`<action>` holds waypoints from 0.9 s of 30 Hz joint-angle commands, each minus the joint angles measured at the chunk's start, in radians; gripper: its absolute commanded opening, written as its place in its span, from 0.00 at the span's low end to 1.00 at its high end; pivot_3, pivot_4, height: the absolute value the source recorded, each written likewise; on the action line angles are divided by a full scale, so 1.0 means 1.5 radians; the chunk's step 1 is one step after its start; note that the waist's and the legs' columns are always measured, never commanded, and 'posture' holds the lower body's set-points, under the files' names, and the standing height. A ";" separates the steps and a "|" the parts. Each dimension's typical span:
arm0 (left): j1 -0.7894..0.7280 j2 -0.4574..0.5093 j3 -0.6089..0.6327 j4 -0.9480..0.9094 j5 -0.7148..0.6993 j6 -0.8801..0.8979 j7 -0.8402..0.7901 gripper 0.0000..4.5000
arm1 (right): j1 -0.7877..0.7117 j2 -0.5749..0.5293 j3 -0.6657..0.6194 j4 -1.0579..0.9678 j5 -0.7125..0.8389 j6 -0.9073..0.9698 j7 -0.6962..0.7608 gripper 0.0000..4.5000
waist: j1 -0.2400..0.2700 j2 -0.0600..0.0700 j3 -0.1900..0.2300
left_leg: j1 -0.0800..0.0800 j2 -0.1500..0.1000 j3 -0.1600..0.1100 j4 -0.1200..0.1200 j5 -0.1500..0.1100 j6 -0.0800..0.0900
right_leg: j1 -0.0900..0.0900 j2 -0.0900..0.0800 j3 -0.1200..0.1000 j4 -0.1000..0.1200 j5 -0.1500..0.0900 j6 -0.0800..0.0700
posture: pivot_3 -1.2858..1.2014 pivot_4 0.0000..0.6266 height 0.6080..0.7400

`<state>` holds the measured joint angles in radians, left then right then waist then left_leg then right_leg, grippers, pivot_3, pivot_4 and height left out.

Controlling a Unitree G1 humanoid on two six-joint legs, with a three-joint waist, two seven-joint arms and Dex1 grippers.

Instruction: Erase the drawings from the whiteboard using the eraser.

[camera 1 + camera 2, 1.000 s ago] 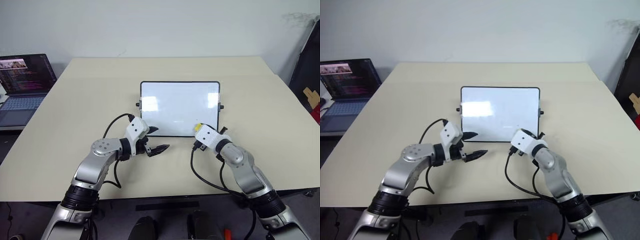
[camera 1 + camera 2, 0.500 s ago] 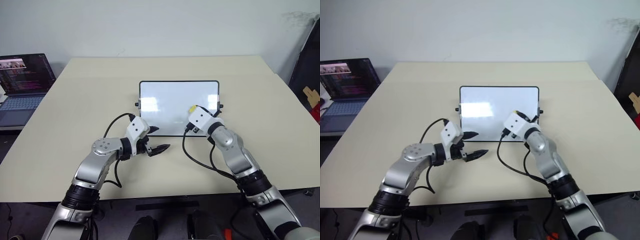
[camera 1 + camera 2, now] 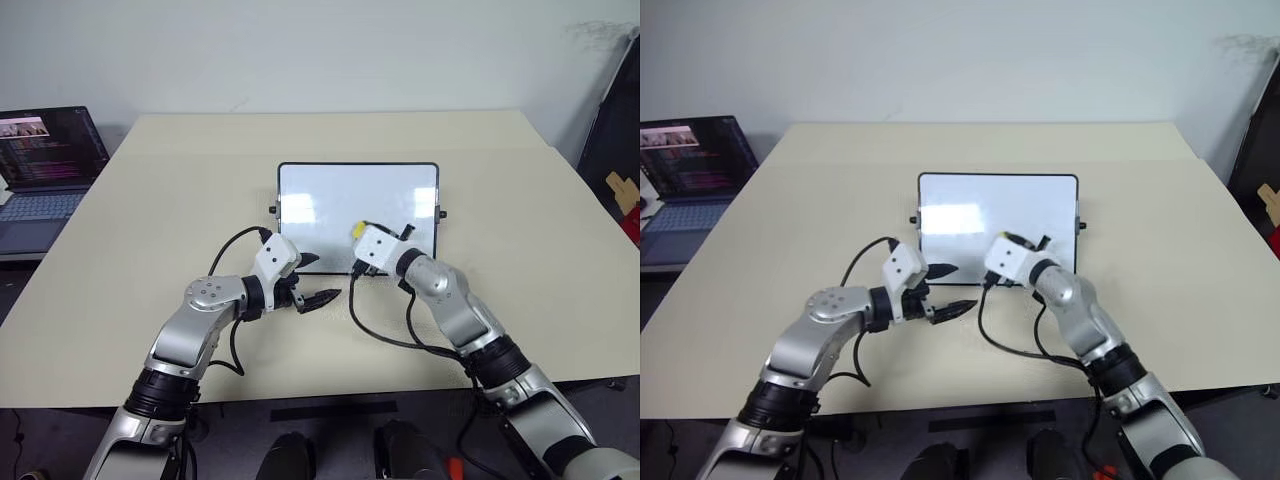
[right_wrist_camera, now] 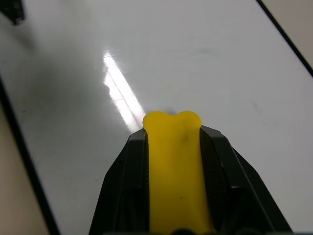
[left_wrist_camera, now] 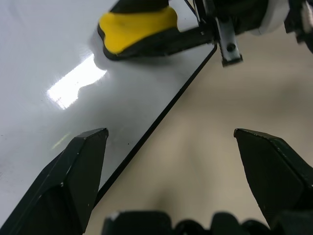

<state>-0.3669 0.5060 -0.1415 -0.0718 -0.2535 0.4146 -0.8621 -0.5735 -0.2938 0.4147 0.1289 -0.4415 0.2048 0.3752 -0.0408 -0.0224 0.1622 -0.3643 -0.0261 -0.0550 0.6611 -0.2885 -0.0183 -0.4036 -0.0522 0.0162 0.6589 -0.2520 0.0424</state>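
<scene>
The whiteboard [image 3: 340, 190] lies flat on the middle of the beige table [image 3: 180, 180]. My right gripper [image 3: 357, 232] is shut on the yellow eraser [image 3: 356, 229] and holds its tip on the board's near middle. In the right wrist view the eraser [image 4: 175, 161] sticks out between the two black fingers [image 4: 124, 171] onto the glossy white surface. The drawings are out of view; the bare board carries just faint grey smears. My left gripper [image 3: 318, 279] stands open at the board's near left corner, with the board's black edge [image 5: 161, 115] running between its fingers.
An open laptop [image 3: 50, 165] with a lit screen sits at the far left, off the table's corner. Black cables [image 3: 375, 330] loop from both wrists onto the table in front of the board. Dark objects [image 3: 615, 150] stand at the right edge.
My right gripper has carried the eraser leftward over the board, from its near right corner to its near middle. The left gripper has kept still.
</scene>
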 commanded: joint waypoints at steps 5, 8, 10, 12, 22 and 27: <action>-0.023 -0.008 0.004 -0.020 -0.010 0.000 -0.002 1.00 | 0.014 -0.013 -0.072 -0.052 0.010 0.017 -0.035 0.24 | 0.007 0.000 0.001 | 0.000 0.000 0.000 0.000 0.000 0.000 | 0.000 0.000 0.000 0.000 0.000 0.000 | 0.52 0.24 1.00; -0.035 -0.015 0.008 -0.021 -0.021 0.002 -0.005 1.00 | 0.041 -0.018 -0.108 -0.108 0.029 0.043 -0.025 0.24 | 0.010 0.000 0.002 | -0.002 -0.001 -0.002 0.000 0.000 0.000 | -0.001 0.000 -0.001 0.000 0.000 0.000 | 0.52 0.24 1.00; -0.046 -0.016 0.006 -0.033 -0.039 0.005 -0.023 1.00 | 0.081 -0.026 -0.147 -0.176 0.049 0.080 -0.013 0.24 | 0.011 0.000 0.002 | -0.003 -0.001 -0.002 0.000 0.000 0.000 | -0.001 0.000 -0.001 -0.001 0.000 0.000 | 0.52 0.24 1.00; -0.057 -0.020 0.007 -0.049 -0.062 0.014 -0.042 1.00 | 0.128 -0.037 -0.186 -0.246 0.064 0.117 0.000 0.24 | 0.011 0.000 0.002 | -0.006 -0.001 -0.003 0.000 0.000 -0.001 | -0.003 -0.001 -0.001 -0.002 -0.001 0.001 | 0.52 0.24 1.00; -0.144 -0.047 -0.035 0.014 -0.065 -0.028 -0.117 1.00 | 0.332 -0.034 -0.368 -0.441 0.134 0.274 -0.007 0.24 | 0.012 0.000 0.002 | -0.012 -0.001 -0.005 0.000 -0.001 -0.001 | -0.006 0.000 -0.002 -0.007 -0.001 0.001 | 0.52 0.24 1.00; -0.200 -0.099 -0.077 0.082 -0.050 -0.087 -0.169 1.00 | 0.335 0.013 -0.412 -0.404 0.185 0.330 -0.036 0.24 | 0.010 0.000 0.002 | -0.011 -0.002 -0.004 0.001 -0.002 0.000 | -0.004 0.001 -0.002 -0.007 -0.001 0.002 | 0.52 0.24 1.00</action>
<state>-0.6346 0.3681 -0.2467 0.0416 -0.3322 0.3327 -1.0848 -0.0521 -0.2858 -0.1669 -0.4734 -0.1990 0.6834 0.3445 -0.0264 -0.0222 0.1655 -0.3798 -0.0286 -0.0613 0.6621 -0.2907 -0.0183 -0.4102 -0.0505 0.0125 0.6491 -0.2528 0.0450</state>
